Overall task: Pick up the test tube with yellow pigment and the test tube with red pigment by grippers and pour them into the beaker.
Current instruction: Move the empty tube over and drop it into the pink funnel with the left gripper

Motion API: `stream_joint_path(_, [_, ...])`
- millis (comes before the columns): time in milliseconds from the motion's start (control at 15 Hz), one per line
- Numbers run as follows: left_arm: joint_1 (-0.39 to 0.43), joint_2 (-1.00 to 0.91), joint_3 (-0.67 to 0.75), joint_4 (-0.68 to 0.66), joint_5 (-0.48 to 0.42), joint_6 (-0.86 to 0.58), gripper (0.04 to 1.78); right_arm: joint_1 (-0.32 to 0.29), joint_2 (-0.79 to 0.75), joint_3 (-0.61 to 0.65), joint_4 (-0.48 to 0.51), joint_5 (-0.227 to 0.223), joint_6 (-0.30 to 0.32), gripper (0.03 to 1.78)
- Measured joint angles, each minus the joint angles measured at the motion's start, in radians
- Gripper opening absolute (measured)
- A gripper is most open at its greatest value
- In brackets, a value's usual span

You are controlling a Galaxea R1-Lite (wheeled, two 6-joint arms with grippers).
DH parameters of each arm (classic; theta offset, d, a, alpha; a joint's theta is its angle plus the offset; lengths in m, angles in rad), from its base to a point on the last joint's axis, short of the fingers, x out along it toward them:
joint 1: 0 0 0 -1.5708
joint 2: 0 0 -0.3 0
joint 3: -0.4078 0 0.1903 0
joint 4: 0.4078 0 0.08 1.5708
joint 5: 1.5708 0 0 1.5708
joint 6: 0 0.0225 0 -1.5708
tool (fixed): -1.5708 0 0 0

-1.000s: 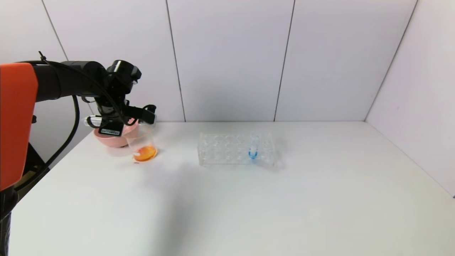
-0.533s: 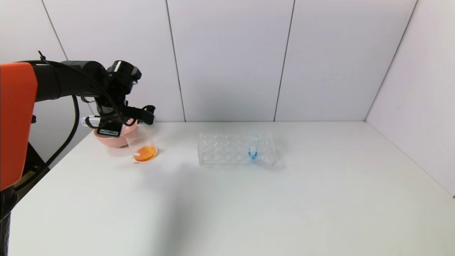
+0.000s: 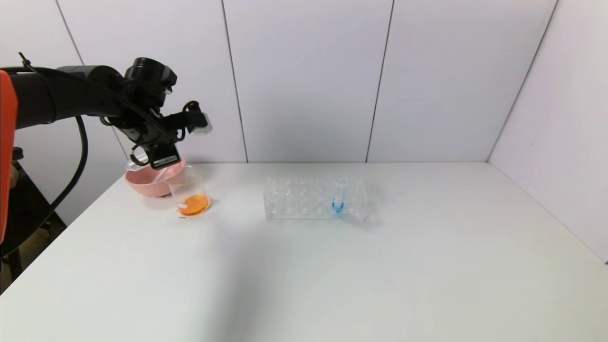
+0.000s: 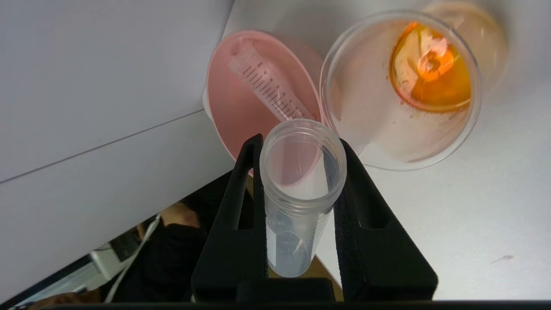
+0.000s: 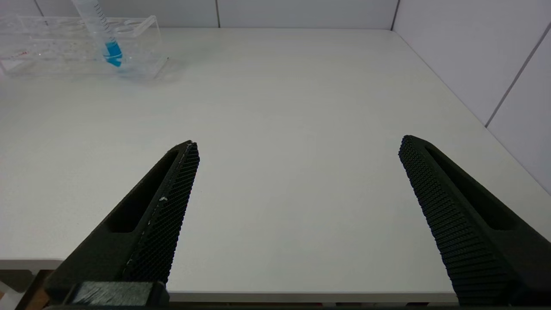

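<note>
My left gripper (image 3: 154, 159) is raised at the table's far left, over the pink bowl (image 3: 145, 184) and beside the beaker (image 3: 190, 192). In the left wrist view it (image 4: 300, 140) is shut on a clear, empty test tube (image 4: 297, 202), whose open mouth points up. The beaker (image 4: 344, 116) holds orange liquid at its bottom. A second empty tube (image 4: 269, 88) lies in the bowl. No yellow or red pigment shows in either tube. My right gripper (image 5: 297, 146) is open and empty over the table's near right edge, out of the head view.
A clear tube rack (image 3: 308, 199) stands mid-table with one blue-liquid tube (image 3: 338, 194) in it; both show in the right wrist view, the rack (image 5: 51, 47) and the tube (image 5: 107, 43). White walls close the back and right. The table's left edge is near the bowl.
My left wrist has risen and rotated. The held tube has tipped from lying level to mouth-up over the bowl. The beaker and rack have not moved.
</note>
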Motion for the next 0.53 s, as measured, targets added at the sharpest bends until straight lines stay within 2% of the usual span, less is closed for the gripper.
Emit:
stream_joint_path(267, [0.036, -0.025, 0.005, -0.151, -0.024, -0.324, 0.45, 0.000, 0.000, 0.000, 0.000, 0.000, 0.000, 1.70])
stream_joint_path(533, [0.089, -0.027, 0.007, -0.380, -0.020, -0.454, 0.45, 0.000, 0.000, 0.000, 0.000, 0.000, 0.000, 1.70])
